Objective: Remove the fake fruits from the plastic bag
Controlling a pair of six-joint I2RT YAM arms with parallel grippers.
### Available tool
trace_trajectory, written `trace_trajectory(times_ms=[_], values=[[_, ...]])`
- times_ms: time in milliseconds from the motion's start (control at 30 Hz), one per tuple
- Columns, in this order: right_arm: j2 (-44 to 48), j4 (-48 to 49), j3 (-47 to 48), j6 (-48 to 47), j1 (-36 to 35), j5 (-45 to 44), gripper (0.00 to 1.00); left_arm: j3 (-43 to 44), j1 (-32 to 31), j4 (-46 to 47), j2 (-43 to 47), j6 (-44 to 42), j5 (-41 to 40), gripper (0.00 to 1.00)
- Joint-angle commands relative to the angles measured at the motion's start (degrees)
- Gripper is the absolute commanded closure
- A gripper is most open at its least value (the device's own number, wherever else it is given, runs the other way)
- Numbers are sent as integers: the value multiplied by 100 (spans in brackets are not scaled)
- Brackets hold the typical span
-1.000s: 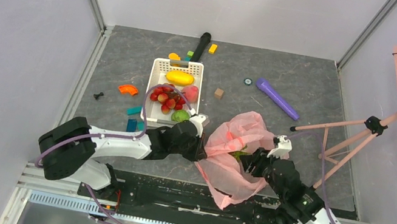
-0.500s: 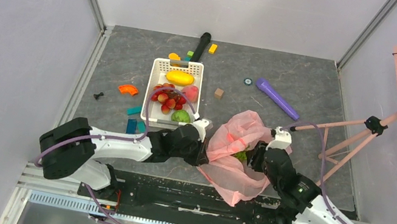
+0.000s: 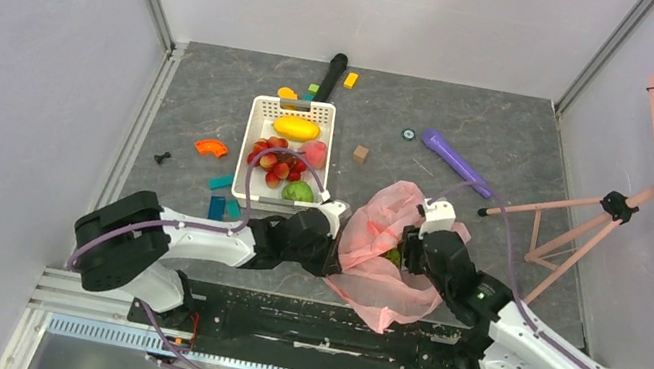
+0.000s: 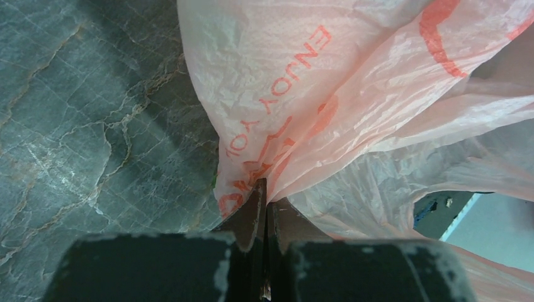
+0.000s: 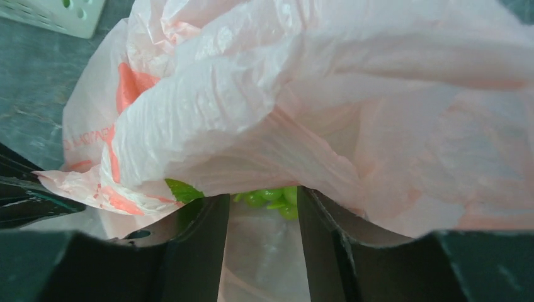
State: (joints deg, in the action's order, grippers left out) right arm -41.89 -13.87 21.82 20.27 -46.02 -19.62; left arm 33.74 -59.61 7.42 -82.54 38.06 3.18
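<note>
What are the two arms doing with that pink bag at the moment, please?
The left gripper is shut on an edge of the thin, translucent pink plastic bag. The right gripper is at the bag's opening, jaws apart, with a green plastic fruit at its tips; whether it grips it is unclear. Several fake fruits already lie in the white perforated basket.

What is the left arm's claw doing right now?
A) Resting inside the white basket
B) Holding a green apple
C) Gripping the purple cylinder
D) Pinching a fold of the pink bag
D: in its wrist view the left gripper is closed, with a fold of the plastic bag caught between its fingers.
</note>
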Motion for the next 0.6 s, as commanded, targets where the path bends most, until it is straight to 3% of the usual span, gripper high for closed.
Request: trace_trajectory(times_ms=[0,133,233,433,567], values=[[-639,-189,881,-1267,-32,-245,56,-27,-30,163,-132,-385,-126,98],[-1097,-178,941,-1631,-30,477,66,18,-27,188,-152,-434,-233,98],[-1154,100,679,-1704,-28,683,66,22,-30,256,-68,-432,-434,98],[-1345,559,638,-2234,-28,181,51,119,-32,358,273,-598,-569,98],[-1899,567,970,-2540,-32,-33,36,214,-23,305,307,-704,-594,98]])
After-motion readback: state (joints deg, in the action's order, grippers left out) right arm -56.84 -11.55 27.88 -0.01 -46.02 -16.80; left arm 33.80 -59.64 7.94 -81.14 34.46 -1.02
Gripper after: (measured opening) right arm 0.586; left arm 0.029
